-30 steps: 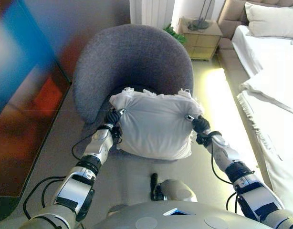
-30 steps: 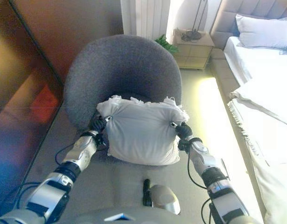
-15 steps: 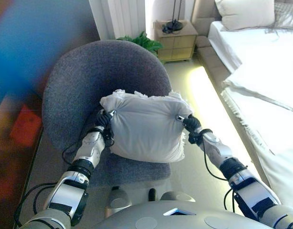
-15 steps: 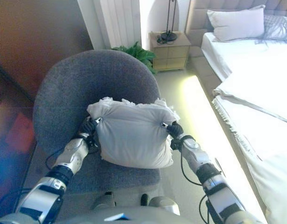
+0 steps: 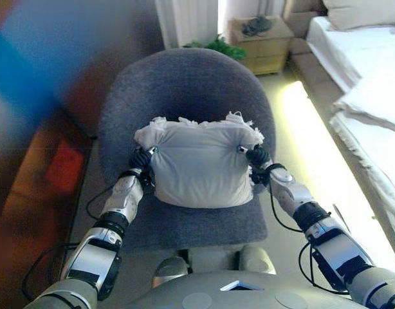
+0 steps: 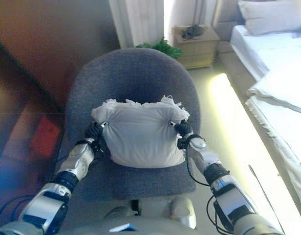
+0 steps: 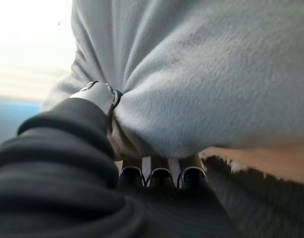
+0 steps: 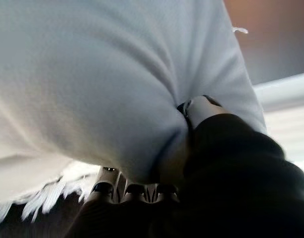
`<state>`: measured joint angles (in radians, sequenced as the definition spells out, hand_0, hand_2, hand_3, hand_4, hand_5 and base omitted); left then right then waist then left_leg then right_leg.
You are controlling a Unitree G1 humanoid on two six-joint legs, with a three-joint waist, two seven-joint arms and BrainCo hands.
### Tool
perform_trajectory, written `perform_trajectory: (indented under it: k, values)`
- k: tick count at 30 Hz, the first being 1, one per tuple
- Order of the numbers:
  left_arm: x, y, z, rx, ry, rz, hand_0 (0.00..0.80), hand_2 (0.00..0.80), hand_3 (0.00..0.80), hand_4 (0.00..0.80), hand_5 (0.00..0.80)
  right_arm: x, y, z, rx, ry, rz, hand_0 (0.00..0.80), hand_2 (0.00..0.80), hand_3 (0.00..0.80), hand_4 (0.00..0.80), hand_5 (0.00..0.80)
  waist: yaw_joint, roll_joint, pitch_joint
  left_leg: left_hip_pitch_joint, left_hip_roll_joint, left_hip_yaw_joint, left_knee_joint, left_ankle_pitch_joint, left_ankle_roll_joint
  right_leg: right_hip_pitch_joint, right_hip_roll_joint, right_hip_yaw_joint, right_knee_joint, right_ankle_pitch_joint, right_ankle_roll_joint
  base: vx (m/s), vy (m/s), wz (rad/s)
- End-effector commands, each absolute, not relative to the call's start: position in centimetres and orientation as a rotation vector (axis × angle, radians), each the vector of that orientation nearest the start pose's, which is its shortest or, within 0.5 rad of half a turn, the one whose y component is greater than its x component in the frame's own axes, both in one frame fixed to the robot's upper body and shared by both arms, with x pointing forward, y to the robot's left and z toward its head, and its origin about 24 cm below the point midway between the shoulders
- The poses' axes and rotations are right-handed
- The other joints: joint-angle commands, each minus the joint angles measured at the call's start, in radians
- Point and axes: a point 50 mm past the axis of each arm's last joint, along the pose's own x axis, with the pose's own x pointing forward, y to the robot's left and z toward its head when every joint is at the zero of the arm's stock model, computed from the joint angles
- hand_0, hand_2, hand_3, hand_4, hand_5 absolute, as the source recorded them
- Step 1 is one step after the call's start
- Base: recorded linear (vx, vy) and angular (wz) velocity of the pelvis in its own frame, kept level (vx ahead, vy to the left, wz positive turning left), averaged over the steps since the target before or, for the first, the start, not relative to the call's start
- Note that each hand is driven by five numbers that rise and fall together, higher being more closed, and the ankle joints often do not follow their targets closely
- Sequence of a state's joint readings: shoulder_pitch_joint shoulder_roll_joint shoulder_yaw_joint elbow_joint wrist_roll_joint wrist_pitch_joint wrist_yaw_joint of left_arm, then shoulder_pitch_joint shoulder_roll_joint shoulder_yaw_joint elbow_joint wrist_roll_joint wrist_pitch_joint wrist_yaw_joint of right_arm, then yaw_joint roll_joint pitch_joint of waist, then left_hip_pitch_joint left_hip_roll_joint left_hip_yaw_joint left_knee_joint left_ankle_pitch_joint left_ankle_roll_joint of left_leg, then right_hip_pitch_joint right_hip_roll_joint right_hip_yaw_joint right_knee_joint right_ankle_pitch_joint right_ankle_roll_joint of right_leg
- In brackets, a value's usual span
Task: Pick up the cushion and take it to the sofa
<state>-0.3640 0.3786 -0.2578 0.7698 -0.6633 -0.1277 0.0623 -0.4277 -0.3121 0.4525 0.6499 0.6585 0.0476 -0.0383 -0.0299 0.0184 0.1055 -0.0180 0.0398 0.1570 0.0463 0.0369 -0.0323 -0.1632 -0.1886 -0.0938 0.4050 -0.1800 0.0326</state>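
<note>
A white cushion (image 5: 201, 167) with a frilled far edge hangs between my two hands, above the seat of a round grey armchair (image 5: 184, 90). My left hand (image 5: 141, 158) grips its left edge and my right hand (image 5: 257, 156) grips its right edge. In the left wrist view the thumb (image 7: 100, 94) and fingers (image 7: 159, 174) pinch the cushion cloth (image 7: 211, 74). In the right wrist view the thumb (image 8: 201, 106) and fingers (image 8: 127, 188) pinch the cushion (image 8: 92, 74) the same way.
A bed (image 5: 371, 77) with white covers stands at the right, with a lit floor strip (image 5: 313, 141) along it. A bedside table (image 5: 262, 45) and a green plant (image 5: 217, 46) stand behind the chair. A dark wall panel (image 5: 36, 148) runs along the left.
The whole picture has swung, so the camera has moved; the armchair now sits centred under the cushion. Both hands keep the same hold on the cushion.
</note>
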Motion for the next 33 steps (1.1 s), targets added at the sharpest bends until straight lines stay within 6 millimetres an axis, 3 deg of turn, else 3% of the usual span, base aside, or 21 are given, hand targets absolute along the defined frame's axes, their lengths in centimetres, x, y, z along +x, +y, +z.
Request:
perform_trajectory:
  k: [1, 3, 5, 11, 19, 26, 33]
  values:
    - [35.9, 19.3, 7.4, -0.169, -0.005, 0.018, 0.800, 0.800, 0.800, 0.800, 0.800, 36.4, -10.3, 8.6, 0.143, 0.068, 0.277, 0.800, 0.800, 0.800, 0.800, 0.800, 0.005, -0.046, 0.042, -0.196, 0.043, -0.072, 0.294, -0.113, -0.026, -0.046, 0.005, 0.028, -0.091, 0.130, 0.038, -0.464, -0.219, 0.27]
    - [37.0, 19.4, 9.3, -0.156, -0.055, 0.011, 0.800, 0.800, 0.800, 0.800, 0.800, 37.7, -10.7, 10.8, 0.130, 0.018, 0.281, 0.800, 0.800, 0.800, 0.800, 0.800, 0.005, -0.049, 0.088, -0.267, 0.069, -0.086, 0.388, -0.137, -0.030, -0.103, 0.011, 0.033, -0.015, 0.105, 0.025, -0.235, -0.135, 0.43]
    - [37.5, 19.6, 9.9, -0.135, -0.068, 0.020, 0.800, 0.800, 0.800, 0.800, 0.800, 38.4, -11.2, 11.7, 0.120, 0.009, 0.285, 0.800, 0.800, 0.800, 0.800, 0.800, 0.005, -0.048, 0.106, -0.292, 0.085, -0.092, 0.448, -0.166, -0.033, -0.139, 0.013, 0.022, 0.072, 0.063, 0.011, -0.010, -0.060, 0.00]
    - [38.4, 19.5, 11.6, -0.097, -0.086, 0.074, 0.800, 0.800, 0.800, 0.800, 0.800, 39.0, -11.8, 13.0, 0.106, -0.020, 0.290, 0.800, 0.800, 0.800, 0.800, 0.800, 0.003, -0.057, 0.129, -0.368, 0.091, -0.115, 0.557, -0.218, -0.035, -0.222, 0.008, 0.015, 0.204, 0.007, -0.005, 0.007, -0.025, -0.13]
    - [39.9, 20.6, 14.7, -0.066, -0.109, 0.106, 0.800, 0.800, 0.800, 0.800, 0.800, 40.7, -12.3, 16.9, 0.045, -0.078, 0.244, 0.800, 0.800, 0.800, 0.800, 0.800, 0.010, -0.047, 0.149, -0.413, 0.082, -0.133, 0.594, -0.224, -0.048, -0.263, -0.007, 0.001, 0.257, -0.014, -0.007, 0.022, 0.007, 0.03]
    - [40.6, 20.9, 16.0, -0.051, -0.082, 0.156, 0.800, 0.800, 0.800, 0.800, 0.800, 41.5, -14.4, 17.3, 0.039, -0.033, 0.192, 0.800, 0.800, 0.800, 0.800, 0.800, 0.021, -0.044, 0.151, -0.435, 0.076, -0.144, 0.621, -0.235, -0.053, -0.277, -0.017, 0.000, 0.275, -0.020, 0.000, 0.045, 0.022, 0.04]
    - [41.0, 24.1, 17.8, -0.121, -0.106, 0.327, 0.800, 0.800, 0.800, 0.800, 0.800, 42.3, -13.9, 19.6, -0.018, -0.060, 0.255, 0.800, 0.800, 0.800, 0.800, 0.800, 0.028, -0.049, 0.154, -0.445, 0.073, -0.148, 0.616, -0.224, -0.060, -0.285, -0.017, 0.002, 0.267, -0.012, 0.007, 0.056, 0.008, -0.01]
